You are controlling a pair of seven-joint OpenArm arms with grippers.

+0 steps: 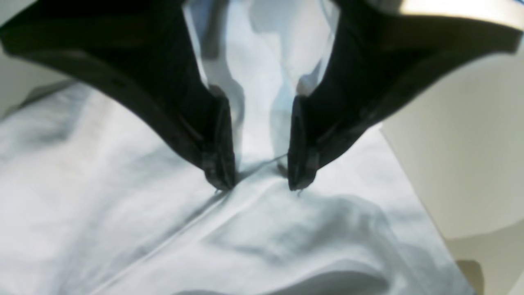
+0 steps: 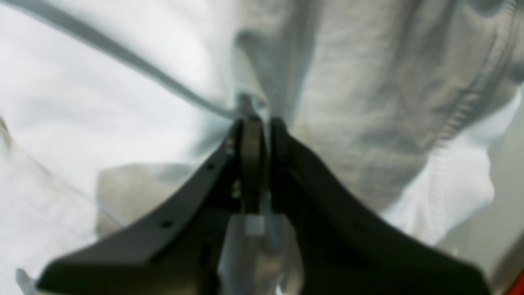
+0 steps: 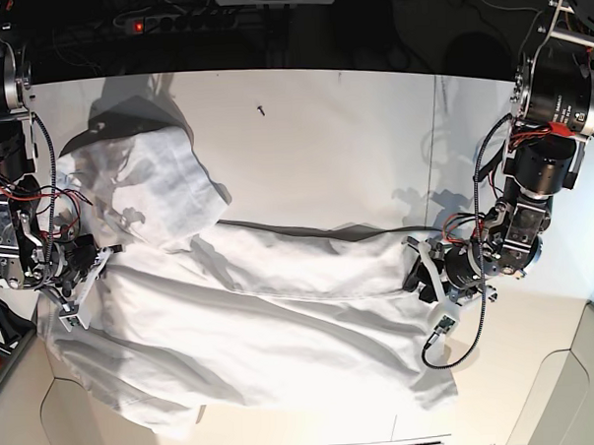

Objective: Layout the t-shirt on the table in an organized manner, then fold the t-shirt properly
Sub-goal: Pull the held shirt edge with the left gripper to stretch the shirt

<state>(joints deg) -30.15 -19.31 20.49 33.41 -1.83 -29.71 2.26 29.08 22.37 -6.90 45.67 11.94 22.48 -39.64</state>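
Observation:
The white t-shirt (image 3: 252,313) lies stretched across the table (image 3: 333,142), wrinkled, with one sleeve bunched up at the upper left. At the shirt's right end my left gripper (image 3: 419,276) is open. In the left wrist view its jaws stand apart, both fingertips (image 1: 219,180) press on the t-shirt (image 1: 123,213), and a raised fold runs up between them through the left gripper (image 1: 260,182). At the shirt's left edge is my right gripper (image 3: 86,263). In its wrist view the right gripper (image 2: 264,123) is shut on a pinch of the t-shirt (image 2: 368,106).
A small dark screw (image 3: 261,110) lies on the far part of the table. A thin dark seam (image 3: 437,147) crosses the tabletop at the right. Bare tabletop (image 1: 470,155) shows beside the shirt's hem. The table's rounded front edge (image 3: 542,409) is close to the shirt.

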